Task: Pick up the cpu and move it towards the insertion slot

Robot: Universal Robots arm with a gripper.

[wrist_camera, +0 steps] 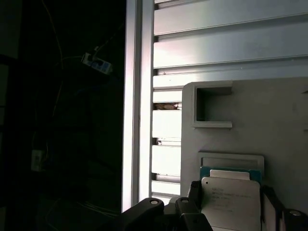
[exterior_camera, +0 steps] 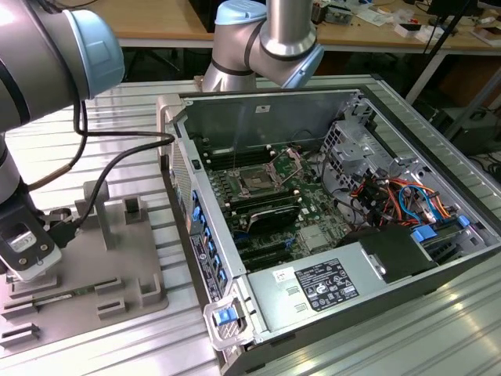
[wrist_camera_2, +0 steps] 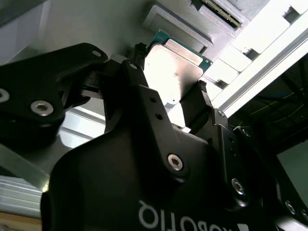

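The cpu [wrist_camera_2: 173,72] is a thin square chip with a bright silver top and a green rim. It sits between my gripper's [wrist_camera_2: 169,79] two black fingers [wrist_camera_2: 137,67], which press on its opposite edges just above a shallow recess of the grey tray [wrist_camera: 269,110]. The first wrist view shows the cpu [wrist_camera: 230,202] from above, with the gripper [wrist_camera: 231,198] shut on it. In the exterior view the gripper [exterior_camera: 30,262] hangs over the tray [exterior_camera: 94,270] at the exterior view's left. The insertion slot [exterior_camera: 257,179] lies in the open computer case, its wire bracket raised.
The open computer case [exterior_camera: 329,196] stands at the exterior view's right of the tray, with its metal wall [exterior_camera: 184,180] between them. A black cable [exterior_camera: 117,160] runs from the arm. The tray carries upright blocks [exterior_camera: 133,207]. A ribbed metal table [wrist_camera: 231,48] lies underneath.
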